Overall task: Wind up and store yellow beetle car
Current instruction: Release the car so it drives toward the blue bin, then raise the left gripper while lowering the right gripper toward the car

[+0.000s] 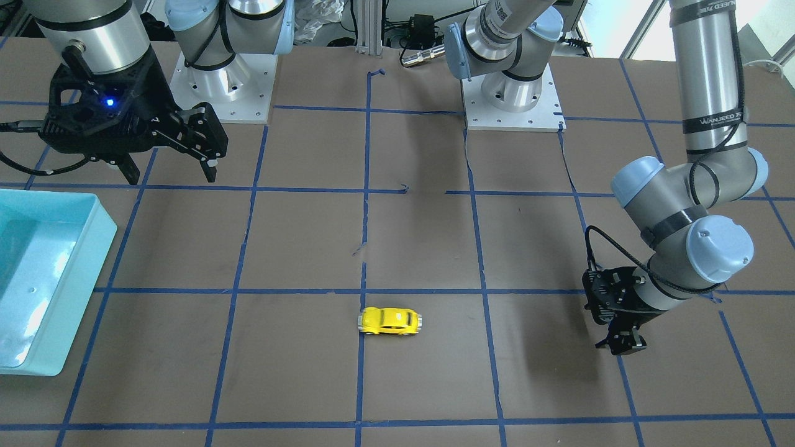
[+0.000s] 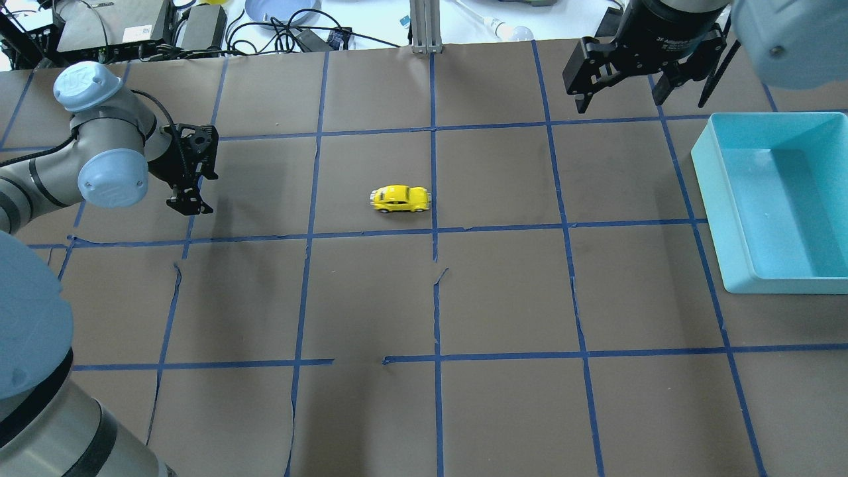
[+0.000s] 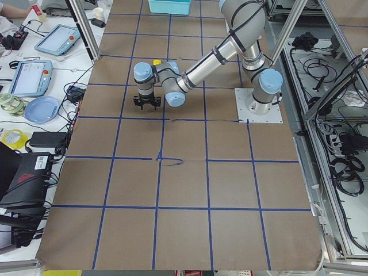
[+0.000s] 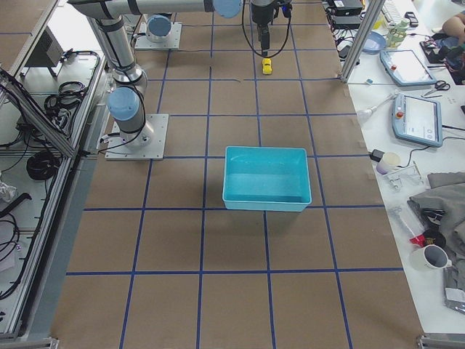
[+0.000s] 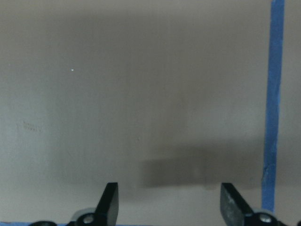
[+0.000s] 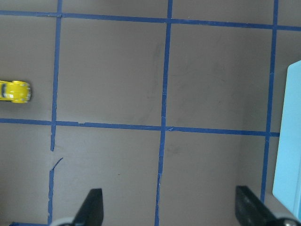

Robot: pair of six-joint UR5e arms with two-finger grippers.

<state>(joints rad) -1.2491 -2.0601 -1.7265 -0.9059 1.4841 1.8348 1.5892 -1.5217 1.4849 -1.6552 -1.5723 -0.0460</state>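
- Yellow beetle car (image 2: 400,199): on its wheels on the brown surface (image 2: 503,298), near the middle. One end is at a blue tape line. Nothing touches it.
- Left gripper (image 2: 189,202): low over the surface, well apart from the car. Fingers apart, nothing between them.
- Right gripper (image 2: 619,93): raised, near the teal bin (image 2: 707,179). Fingers wide apart, empty.
- Judgement: the car has been wound up and let go, and is rolling by itself towards the bin.
- To do it well:
  - Centre the fingers over the car's short width and close on its flanks, not its rounded roof, since the glossy body may slip.

- Hard to make out:
  - Which end of the car is the front.
  - No winding mechanism is visible.
  - The left wrist view shows no car; the right wrist view cuts it off at the edge.
  - The bin is partly out of frame in the overhead and front-facing views.
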